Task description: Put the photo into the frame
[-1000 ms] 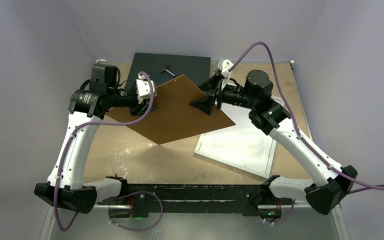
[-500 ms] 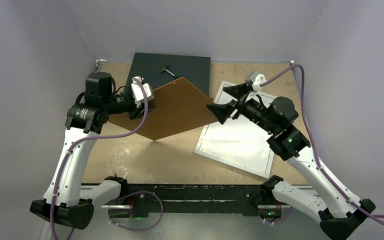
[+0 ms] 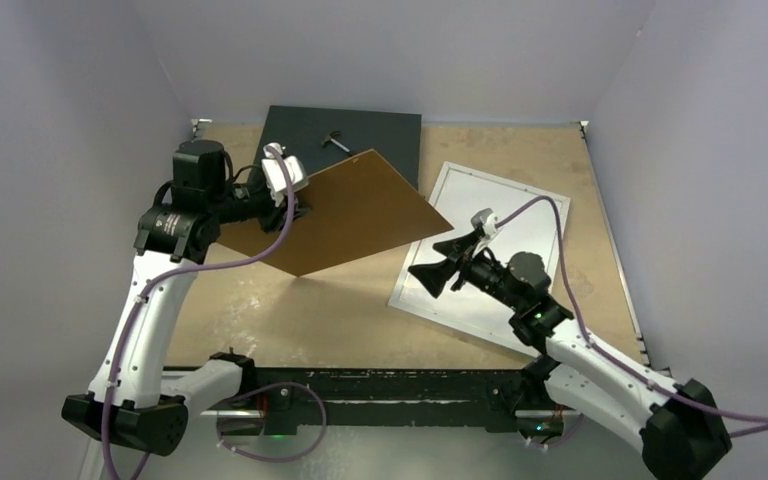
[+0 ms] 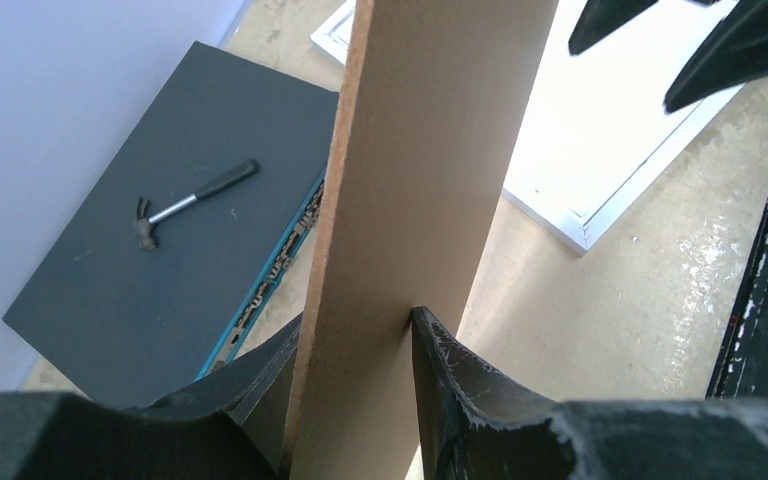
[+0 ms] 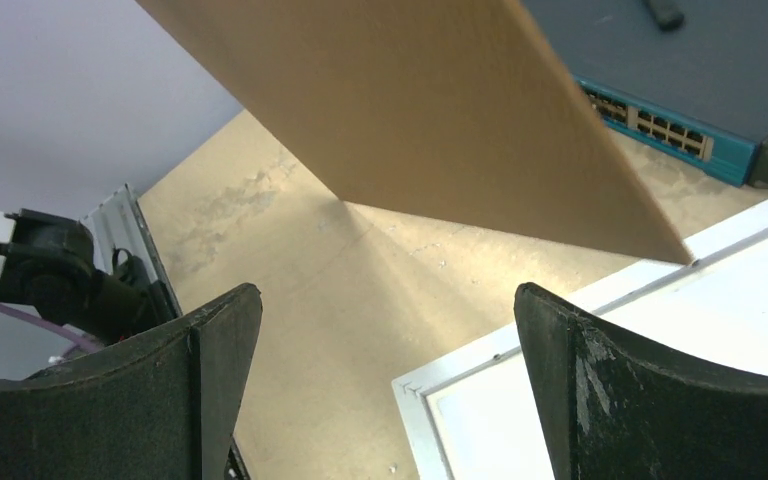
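My left claw (image 3: 293, 205) was clamped on one edge of the brown board (image 3: 360, 215), tilted at upper centre. My right claw (image 3: 438, 262) hung wide apart over the lower-left corner of the frame (image 3: 515, 215), centre right. The photo showed in no view. Pinched at one edge only, the board could slip and knock the frame askew.

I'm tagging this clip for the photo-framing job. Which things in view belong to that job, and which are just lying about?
Belongs to the job:
- white frame, lying flat
- brown board, probably the frame's backing, clamped in the left end effector
(The photo itself is not in view.)

Just lying about:
- dark switch box
- hammer, resting on that box
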You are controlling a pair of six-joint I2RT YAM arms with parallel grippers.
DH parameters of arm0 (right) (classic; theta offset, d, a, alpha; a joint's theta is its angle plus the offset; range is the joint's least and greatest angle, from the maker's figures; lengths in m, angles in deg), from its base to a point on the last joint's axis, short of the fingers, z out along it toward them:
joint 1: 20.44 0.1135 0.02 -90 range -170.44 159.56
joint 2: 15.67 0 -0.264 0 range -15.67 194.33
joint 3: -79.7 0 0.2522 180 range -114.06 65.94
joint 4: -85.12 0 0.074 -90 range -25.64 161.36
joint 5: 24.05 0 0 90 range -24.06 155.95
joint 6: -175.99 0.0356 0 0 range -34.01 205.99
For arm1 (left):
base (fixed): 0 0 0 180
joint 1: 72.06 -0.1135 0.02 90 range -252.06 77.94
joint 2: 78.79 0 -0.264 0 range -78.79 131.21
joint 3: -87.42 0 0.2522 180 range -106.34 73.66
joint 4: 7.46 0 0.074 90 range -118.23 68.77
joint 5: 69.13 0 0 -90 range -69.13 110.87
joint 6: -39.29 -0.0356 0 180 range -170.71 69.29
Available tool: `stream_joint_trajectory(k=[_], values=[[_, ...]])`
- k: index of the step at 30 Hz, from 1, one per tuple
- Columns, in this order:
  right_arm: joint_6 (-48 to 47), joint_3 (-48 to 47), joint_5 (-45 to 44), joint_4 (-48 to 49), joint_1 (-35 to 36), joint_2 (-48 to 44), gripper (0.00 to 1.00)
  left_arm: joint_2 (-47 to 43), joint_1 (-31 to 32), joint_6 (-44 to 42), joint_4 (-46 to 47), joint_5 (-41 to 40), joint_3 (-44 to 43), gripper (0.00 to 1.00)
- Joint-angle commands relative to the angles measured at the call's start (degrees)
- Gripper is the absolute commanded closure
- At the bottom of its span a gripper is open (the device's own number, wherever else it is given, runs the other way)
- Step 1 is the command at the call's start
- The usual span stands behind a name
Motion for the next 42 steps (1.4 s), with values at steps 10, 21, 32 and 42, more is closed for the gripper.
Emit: stream_joint_trajectory(k=[10,21,32,42], values=[[7.2,4.5,9.5,58.1,0.0,31.0,0.01,3.2,-0.1,10.3,-2.8,4.7,-7.8,1.00],[25.0,2.5,12.2,87.7,0.0,55.2,0.01,1.3,-0.2,13.6,0.0,4.7,-5.9,1.00],[6.9,2.9,12.3,66.4,-0.1,36.3,0.02,1.6,-0.2,0.5,-8.9,2.3,-1.4,1.00],[-1.1,-4.0,18.5,58.3,0.0,37.3,0.15,2.0,-0.2,-2.4,-12.9,4.5,-3.1,1.00]])
